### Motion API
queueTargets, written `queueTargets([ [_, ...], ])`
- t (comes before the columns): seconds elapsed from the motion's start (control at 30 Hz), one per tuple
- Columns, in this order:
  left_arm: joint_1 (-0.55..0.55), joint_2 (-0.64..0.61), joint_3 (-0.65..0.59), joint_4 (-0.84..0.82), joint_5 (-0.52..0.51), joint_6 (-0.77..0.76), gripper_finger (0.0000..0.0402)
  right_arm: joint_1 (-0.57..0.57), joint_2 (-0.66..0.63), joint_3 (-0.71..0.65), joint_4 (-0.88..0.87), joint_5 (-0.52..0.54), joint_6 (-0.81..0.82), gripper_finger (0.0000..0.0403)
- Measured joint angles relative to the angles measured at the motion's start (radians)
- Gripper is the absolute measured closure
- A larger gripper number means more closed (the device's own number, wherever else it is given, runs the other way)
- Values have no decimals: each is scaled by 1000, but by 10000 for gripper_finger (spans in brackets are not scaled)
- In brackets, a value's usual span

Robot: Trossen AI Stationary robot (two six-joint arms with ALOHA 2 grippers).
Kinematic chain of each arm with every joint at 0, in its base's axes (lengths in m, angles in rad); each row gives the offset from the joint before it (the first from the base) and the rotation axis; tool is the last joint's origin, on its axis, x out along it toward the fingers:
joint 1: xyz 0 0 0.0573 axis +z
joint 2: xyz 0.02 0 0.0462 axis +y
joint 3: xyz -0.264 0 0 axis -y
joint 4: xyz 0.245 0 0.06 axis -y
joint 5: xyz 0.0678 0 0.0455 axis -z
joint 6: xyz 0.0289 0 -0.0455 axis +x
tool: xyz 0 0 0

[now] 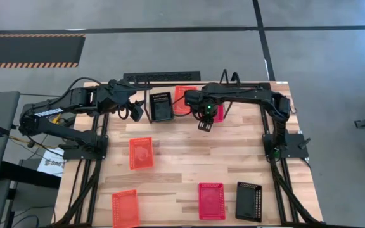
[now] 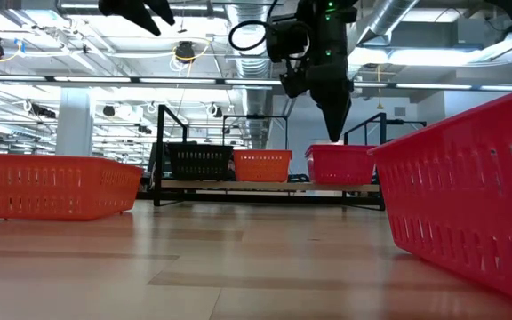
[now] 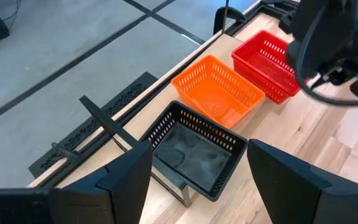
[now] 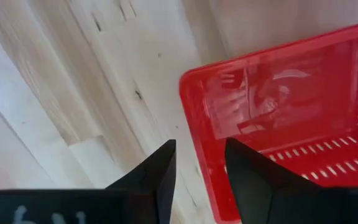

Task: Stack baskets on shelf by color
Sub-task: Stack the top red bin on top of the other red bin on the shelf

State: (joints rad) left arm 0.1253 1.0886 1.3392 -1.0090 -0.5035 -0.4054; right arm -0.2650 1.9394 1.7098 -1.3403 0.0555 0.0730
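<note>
Nearest the front edge, four baskets wait unsorted: orange (image 1: 125,208), red (image 1: 211,201), black (image 1: 248,201) and, nearer the shelf (image 1: 170,78), another orange (image 1: 140,152). Above the shelved red basket (image 1: 218,113), the right gripper (image 1: 204,124) hangs parted, empty; it should stay low and close. Beside the shelved black basket (image 1: 161,106), the left gripper (image 1: 136,111) waits wide, empty.

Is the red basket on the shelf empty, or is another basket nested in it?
Empty, as far as shown. The right wrist view looks into the red basket and shows its bare glossy floor; the left wrist view shows single walls.

Black, orange, red-pink baskets (image 3: 217,93)
</note>
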Motion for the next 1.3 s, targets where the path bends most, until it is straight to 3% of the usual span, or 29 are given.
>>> queueTargets([
  [0.9,0,0,0,-14,-1,-3,150,-24,-1,-1,65,-84,-51,240],
  [1.3,0,0,0,-15,-1,-3,150,-23,-1,-128,121,-110,-52,244],
])
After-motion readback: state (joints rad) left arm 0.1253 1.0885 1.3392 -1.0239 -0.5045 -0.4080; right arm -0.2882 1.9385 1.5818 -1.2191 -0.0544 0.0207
